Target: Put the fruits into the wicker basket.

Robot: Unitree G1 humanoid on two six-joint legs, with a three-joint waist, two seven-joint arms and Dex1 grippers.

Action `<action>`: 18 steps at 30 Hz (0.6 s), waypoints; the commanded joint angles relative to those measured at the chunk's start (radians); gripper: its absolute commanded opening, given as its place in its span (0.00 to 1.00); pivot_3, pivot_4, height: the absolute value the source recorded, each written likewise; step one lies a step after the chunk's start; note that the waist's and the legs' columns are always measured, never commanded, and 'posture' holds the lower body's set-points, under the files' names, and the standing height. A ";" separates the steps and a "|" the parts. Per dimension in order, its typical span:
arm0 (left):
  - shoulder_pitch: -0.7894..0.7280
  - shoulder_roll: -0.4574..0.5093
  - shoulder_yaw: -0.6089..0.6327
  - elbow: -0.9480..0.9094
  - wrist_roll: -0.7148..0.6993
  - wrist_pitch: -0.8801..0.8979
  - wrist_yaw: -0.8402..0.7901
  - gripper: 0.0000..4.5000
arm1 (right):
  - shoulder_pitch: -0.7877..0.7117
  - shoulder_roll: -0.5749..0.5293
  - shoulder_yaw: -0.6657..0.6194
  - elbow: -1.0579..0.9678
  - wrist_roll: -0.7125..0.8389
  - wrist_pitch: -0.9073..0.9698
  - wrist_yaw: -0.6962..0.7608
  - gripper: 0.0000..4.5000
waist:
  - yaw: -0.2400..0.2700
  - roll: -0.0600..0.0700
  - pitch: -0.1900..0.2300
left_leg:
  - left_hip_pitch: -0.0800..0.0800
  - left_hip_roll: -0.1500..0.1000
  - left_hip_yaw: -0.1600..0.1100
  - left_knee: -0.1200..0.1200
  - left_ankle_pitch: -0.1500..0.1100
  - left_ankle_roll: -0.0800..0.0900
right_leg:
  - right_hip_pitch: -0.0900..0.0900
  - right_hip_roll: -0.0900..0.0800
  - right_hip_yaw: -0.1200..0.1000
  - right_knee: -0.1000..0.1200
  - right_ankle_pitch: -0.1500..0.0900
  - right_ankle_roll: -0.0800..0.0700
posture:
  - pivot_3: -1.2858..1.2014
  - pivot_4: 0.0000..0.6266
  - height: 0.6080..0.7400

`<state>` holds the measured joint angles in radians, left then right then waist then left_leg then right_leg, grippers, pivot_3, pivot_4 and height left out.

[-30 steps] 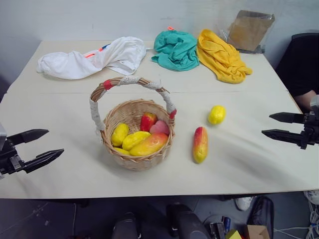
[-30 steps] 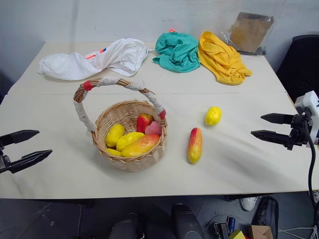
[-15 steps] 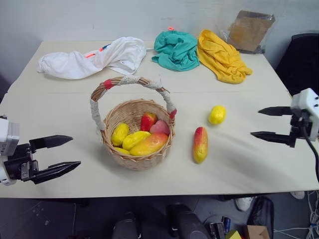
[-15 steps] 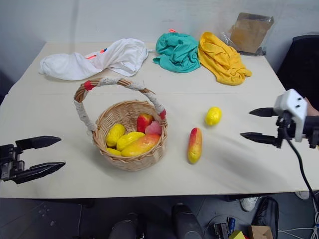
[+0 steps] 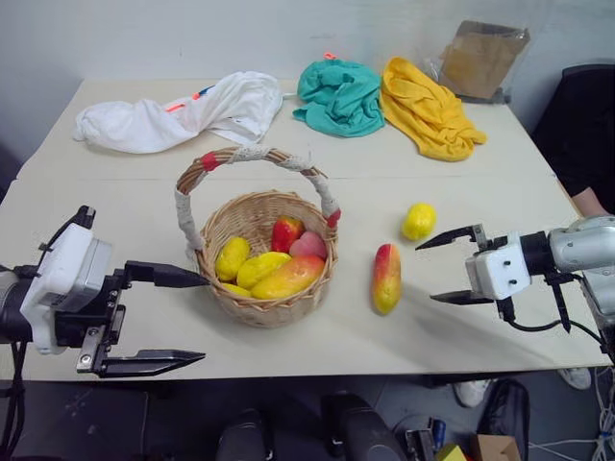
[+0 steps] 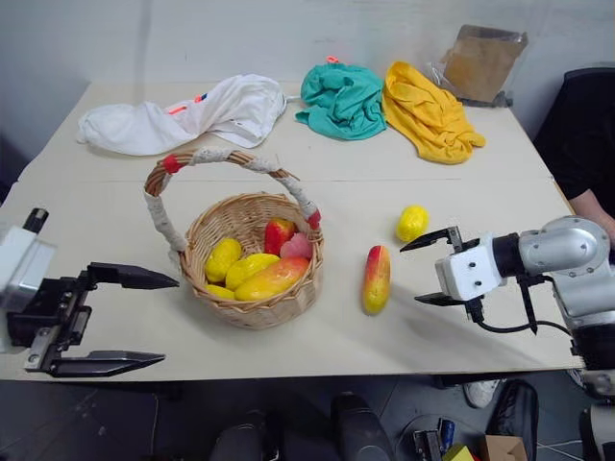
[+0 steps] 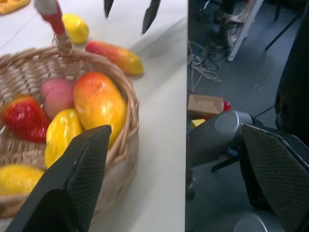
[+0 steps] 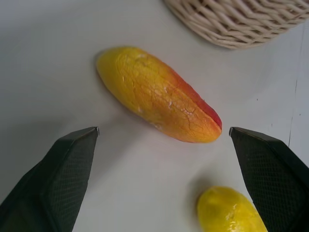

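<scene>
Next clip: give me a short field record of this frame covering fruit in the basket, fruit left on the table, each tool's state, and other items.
basket: wicker basket on the table, upright, holding several yellow, red and orange fruits
fruit outside: mango and lemon, lying apart on the table to the basket's right
left tool: left tool open, empty, beside the basket's left side
right tool: right tool open, empty, facing the mango, not touching it
other items: white cloth, teal cloth, yellow cloth, brown paper bag at the far edge
</scene>
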<state>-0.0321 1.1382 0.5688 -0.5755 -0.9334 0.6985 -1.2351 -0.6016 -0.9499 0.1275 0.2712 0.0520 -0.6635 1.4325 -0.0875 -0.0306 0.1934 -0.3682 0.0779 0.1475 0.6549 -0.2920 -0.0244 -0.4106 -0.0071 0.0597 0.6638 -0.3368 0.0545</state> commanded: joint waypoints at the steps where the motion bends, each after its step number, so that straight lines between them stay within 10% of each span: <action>1: -0.093 0.024 -0.067 0.011 -0.025 -0.010 0.010 1.00 | -0.089 0.047 0.080 0.113 -0.072 -0.178 0.001 0.99 | -0.001 0.000 0.000 | 0.000 0.000 0.000 0.000 0.000 0.000 | 0.000 0.000 0.000 0.000 0.000 0.000 | 0.52 0.24 1.00; 11: -0.244 0.011 -0.182 0.051 -0.014 0.000 0.042 1.00 | -0.268 0.200 0.225 0.380 -0.169 -0.270 -0.054 0.99 | -0.002 0.000 0.000 | -0.001 0.002 0.000 0.005 0.000 -0.001 | -0.001 0.001 0.000 0.004 -0.001 -0.001 | 0.52 0.24 1.00; 18: -0.248 0.010 -0.178 0.047 -0.015 0.010 0.068 1.00 | -0.244 0.165 0.219 0.333 -0.034 -0.160 0.062 0.57 | -0.001 0.000 0.000 | -0.001 0.002 -0.001 0.007 0.000 0.000 | -0.001 0.001 0.000 0.008 -0.001 -0.001 | 0.52 0.24 1.00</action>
<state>-0.2715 1.1449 0.3716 -0.5304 -0.9411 0.7056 -1.1741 -0.8503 -0.7499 0.3688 0.6572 -0.0540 -0.8694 1.4510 -0.0883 -0.0304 0.1937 -0.3690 0.0796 0.1469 0.6622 -0.2919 -0.0249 -0.4114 -0.0062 0.0600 0.6721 -0.3375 0.0535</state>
